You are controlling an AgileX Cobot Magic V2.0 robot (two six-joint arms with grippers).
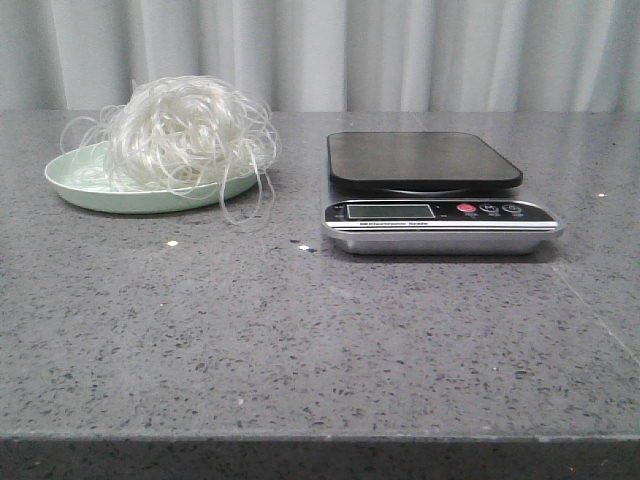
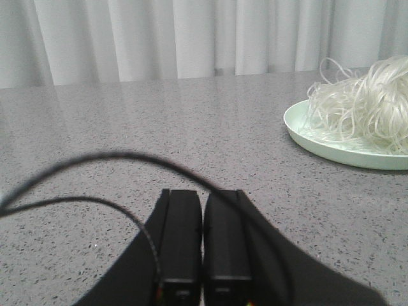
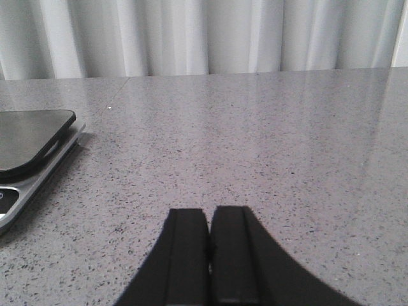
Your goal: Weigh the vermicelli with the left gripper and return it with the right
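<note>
The vermicelli (image 1: 185, 135) is a fluffy nest of thin translucent white strands resting on a pale green plate (image 1: 90, 190) at the back left of the table. Some strands hang over the plate's rim. It also shows in the left wrist view (image 2: 366, 105) on the plate (image 2: 319, 137). A kitchen scale (image 1: 435, 195) with a bare black platform (image 1: 420, 158) stands to the plate's right; its corner shows in the right wrist view (image 3: 32, 143). My left gripper (image 2: 203, 194) is shut and empty, well short of the plate. My right gripper (image 3: 209, 213) is shut and empty, off to the scale's right.
A grey speckled stone table (image 1: 300, 330) carries everything, with its front edge (image 1: 320, 438) near the camera. A white curtain (image 1: 350, 50) hangs behind the table. A black cable (image 2: 108, 156) loops in front of the left wrist camera.
</note>
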